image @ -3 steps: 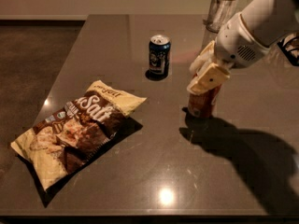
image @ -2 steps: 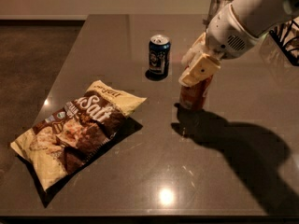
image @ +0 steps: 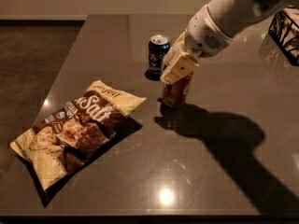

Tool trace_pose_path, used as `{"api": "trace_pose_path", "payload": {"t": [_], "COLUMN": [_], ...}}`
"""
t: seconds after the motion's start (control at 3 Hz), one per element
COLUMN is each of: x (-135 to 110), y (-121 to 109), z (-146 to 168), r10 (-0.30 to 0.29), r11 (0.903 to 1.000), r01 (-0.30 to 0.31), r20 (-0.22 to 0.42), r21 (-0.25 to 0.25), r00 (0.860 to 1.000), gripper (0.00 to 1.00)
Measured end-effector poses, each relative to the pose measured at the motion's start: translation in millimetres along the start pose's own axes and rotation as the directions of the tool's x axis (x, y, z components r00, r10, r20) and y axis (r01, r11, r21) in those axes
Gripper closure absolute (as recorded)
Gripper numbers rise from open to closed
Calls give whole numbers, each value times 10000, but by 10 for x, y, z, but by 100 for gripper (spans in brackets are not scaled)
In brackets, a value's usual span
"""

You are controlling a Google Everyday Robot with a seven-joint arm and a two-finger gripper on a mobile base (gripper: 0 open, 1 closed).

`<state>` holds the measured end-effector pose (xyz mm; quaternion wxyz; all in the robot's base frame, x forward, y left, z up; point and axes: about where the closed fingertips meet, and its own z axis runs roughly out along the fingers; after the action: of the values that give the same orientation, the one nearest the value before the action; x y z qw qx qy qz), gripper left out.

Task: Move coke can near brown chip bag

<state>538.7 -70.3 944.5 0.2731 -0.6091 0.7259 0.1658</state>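
Coke can (image: 177, 94) is standing upright, with the pincer (image: 179, 73) pinching its top from above. The brown chip bag (image: 77, 127) is lying apart, leftward and nearer the camera.

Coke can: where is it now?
Camera view, centre: coke can held in the claw, just in front of the blue can; chip bag lies to its left.
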Motion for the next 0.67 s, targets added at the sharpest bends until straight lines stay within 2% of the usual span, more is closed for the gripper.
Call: {"api": "trace_pose_path", "payload": {"t": [0.33,0.67], "x": [-136,-271], "y": [32,103], "z": [172,263], "r10": [-337,-777], "r11": [9993,9966], "r01": [337,774], "r20": [-20,-108], "r21": [-184,-268], "r00": [9994,9969], "gripper": [100,85]}}
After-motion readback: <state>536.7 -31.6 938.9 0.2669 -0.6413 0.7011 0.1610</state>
